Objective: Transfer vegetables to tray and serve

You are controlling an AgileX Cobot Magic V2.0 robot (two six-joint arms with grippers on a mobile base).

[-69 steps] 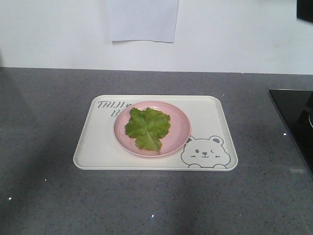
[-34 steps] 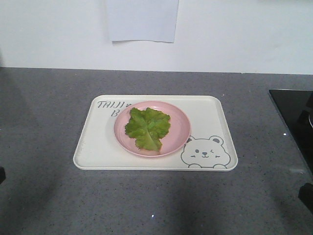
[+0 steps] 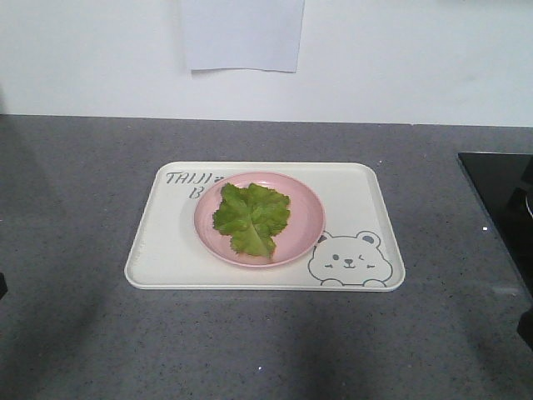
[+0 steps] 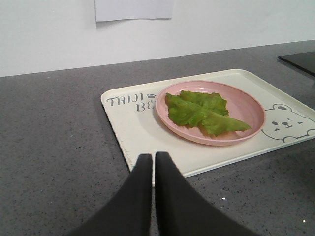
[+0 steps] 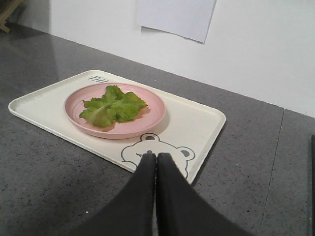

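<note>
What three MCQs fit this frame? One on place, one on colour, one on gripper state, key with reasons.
1. Where does the lettuce leaf lie?
A. bare on the tray
B. on the plate
C. on the counter

2. What colour is the plate?
A. pink
B. blue
C. white

3. How do both grippers stand?
A. open
B. shut on the tray rim
C. shut, holding nothing

Key: B, the leaf rests inside the plate, which sits on the tray. A, its rim shows pink around the leaf. C, the left gripper and right gripper have fingers pressed together, short of the tray.
</note>
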